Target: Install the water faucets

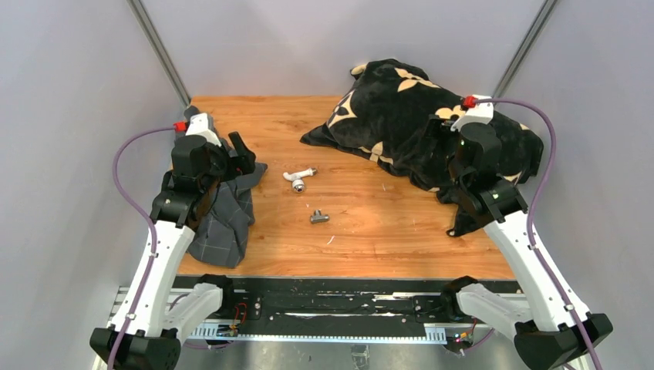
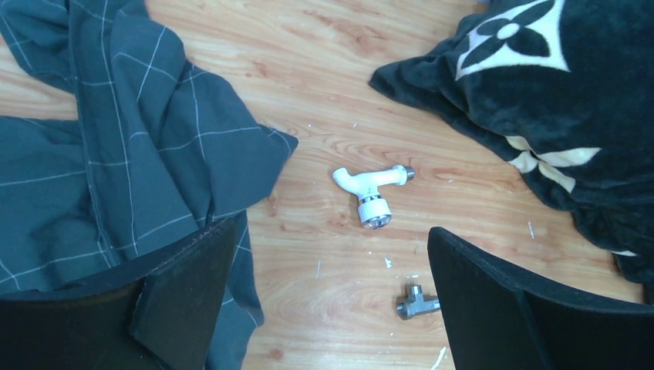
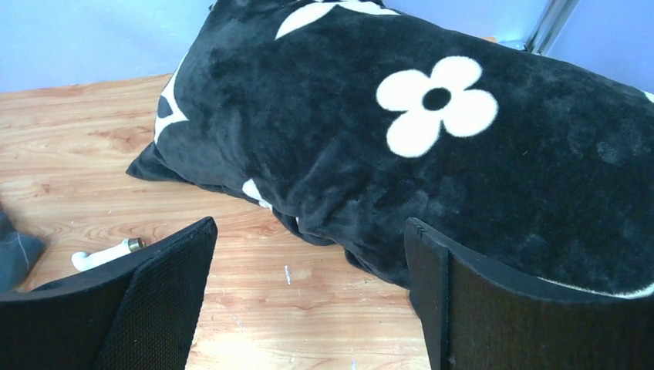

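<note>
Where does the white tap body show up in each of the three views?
Top external: white tap body on the wood near the table's middle, between the checked cloth and the cushion.
Left wrist: near the picture's middle.
Right wrist: lower left, partly hidden.
Shared landmark: black flowered cushion, to the tap's right in every view.

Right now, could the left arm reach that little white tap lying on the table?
Probably yes. The left gripper hangs open at the edge of the grey checked cloth, and the white tap lies just ahead of it on the bare table, with nothing between them or on top of it.
</note>
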